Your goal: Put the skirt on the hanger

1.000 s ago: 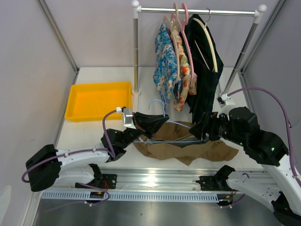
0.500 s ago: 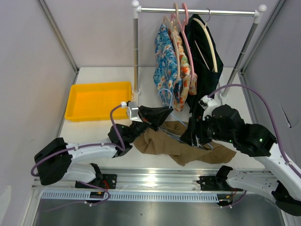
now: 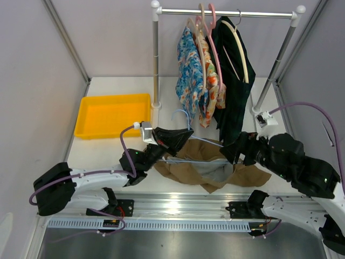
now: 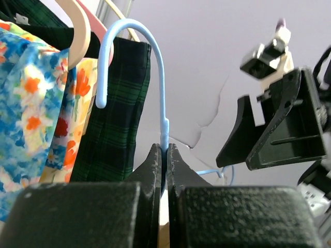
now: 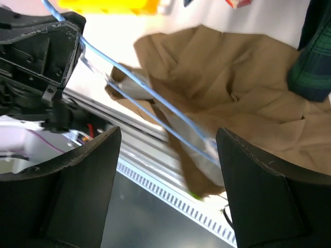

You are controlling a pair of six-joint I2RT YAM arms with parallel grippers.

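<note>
The hanger (image 3: 197,161) is held with its hook up and tilted toward the far clothes rail (image 3: 226,12). Its long bottom bar runs left to right, high over the table (image 3: 97,151). From the left wrist, the hanger (image 4: 155,67) rises straight out of the fingers, its hook curling over to the left. The left hand (image 3: 186,137) is pressed together on the thin neck just below the hook.

The skirt (image 3: 188,172) lies crumpled on the table near the front edge, between the two arms, its longer side also running left to right. The bar crosses the skirt's far part, but I cannot tell whether the wire passes inside the fabric.

The left arm reaches in low from the left, with its hand (image 4: 164,155) angled upward. The right arm bends in from the right. The right hand (image 3: 234,151) is spread wide beside the bar's right end, holding nothing. From its wrist, that hand (image 5: 166,137) hangs over the slanting wire (image 5: 150,93) and the skirt (image 5: 232,77).

The hanger is pale blue wire. The skirt is plain tan-brown, rumpled, with a whitish lining (image 3: 213,170) showing in the middle.
</note>
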